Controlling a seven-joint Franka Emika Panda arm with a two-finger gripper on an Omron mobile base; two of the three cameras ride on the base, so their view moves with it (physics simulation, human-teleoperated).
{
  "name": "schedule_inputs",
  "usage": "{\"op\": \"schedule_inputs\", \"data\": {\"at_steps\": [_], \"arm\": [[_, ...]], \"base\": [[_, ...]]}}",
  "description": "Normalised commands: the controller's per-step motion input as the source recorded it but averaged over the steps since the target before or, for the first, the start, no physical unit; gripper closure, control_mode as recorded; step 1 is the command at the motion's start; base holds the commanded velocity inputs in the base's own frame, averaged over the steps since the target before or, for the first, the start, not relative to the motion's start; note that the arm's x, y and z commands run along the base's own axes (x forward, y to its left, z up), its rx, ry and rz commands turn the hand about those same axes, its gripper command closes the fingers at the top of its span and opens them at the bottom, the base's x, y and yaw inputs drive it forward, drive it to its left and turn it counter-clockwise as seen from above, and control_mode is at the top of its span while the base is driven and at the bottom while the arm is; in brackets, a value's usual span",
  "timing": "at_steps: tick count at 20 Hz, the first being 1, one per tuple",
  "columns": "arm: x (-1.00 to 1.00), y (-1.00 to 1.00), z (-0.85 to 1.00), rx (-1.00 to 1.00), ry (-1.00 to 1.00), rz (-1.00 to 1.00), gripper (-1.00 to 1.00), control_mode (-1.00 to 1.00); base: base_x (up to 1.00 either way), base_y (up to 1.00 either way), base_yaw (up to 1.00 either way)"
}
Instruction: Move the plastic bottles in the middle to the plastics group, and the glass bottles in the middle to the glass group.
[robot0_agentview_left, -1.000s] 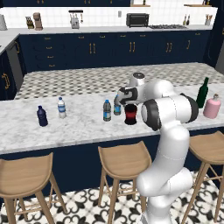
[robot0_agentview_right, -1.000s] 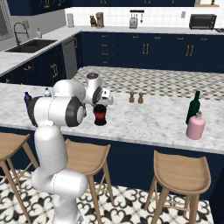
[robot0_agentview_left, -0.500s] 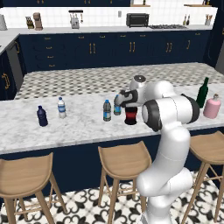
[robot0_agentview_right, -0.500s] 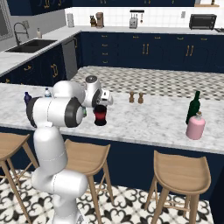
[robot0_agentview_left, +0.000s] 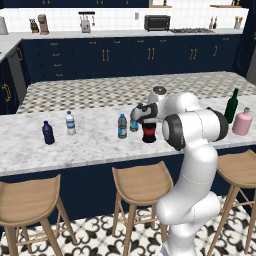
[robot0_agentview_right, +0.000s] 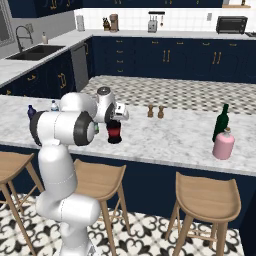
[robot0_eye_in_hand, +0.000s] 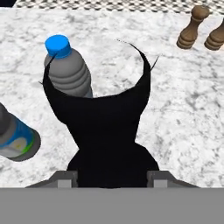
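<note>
Fingers (robot0_eye_in_hand: 112, 177) sit low on either side of the black bottle (robot0_eye_in_hand: 105, 131) neck, tips barely visible in hand view; cannot tell if they are clamped on it or still apart. In left base view the fingers (robot0_agentview_left: 145, 119) are right above the black bottle (robot0_agentview_left: 148, 132), which stands upright on the bench (robot0_agentview_left: 90, 145), red band visible. Right base view: same, fingers (robot0_agentview_right: 116, 119) over black bottle (robot0_agentview_right: 114, 132).

2 grey plastic bottles stand just beside the black one on the arm's left: blue-capped bottle (robot0_eye_in_hand: 68, 72) directly behind it in hand view, second bottle (robot0_eye_in_hand: 15, 135) near, at the left edge. Left base view: near bottle (robot0_agentview_left: 122, 126), far bottle (robot0_agentview_left: 134, 122) partly hidden by the hand.

Plastics group well apart on the left: navy bottle (robot0_agentview_left: 48, 133), water bottle (robot0_agentview_left: 70, 123). Glass group well apart on the right: green bottle (robot0_agentview_left: 231, 106), pink bottle (robot0_agentview_left: 242, 121) just beside it. 2 wooden shakers (robot0_agentview_right: 154, 111) behind, near mid bench.
</note>
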Motion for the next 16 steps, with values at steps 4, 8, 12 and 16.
{"op": "schedule_inputs", "data": {"at_steps": [4,8,12,16], "arm": [[-0.07,-0.22,0.27,0.01,-0.07,0.0,1.0,-1.0],[-0.28,-0.63,0.65,0.02,-0.14,0.0,1.0,-1.0],[-0.29,-0.88,0.6,0.0,-0.1,0.0,1.0,-1.0],[-0.27,-1.0,0.04,0.0,-0.02,-0.05,1.0,-1.0]], "base": [[0.0,0.0,0.0],[0.0,0.0,0.0],[0.0,0.0,0.0],[0.0,0.0,0.0]]}}
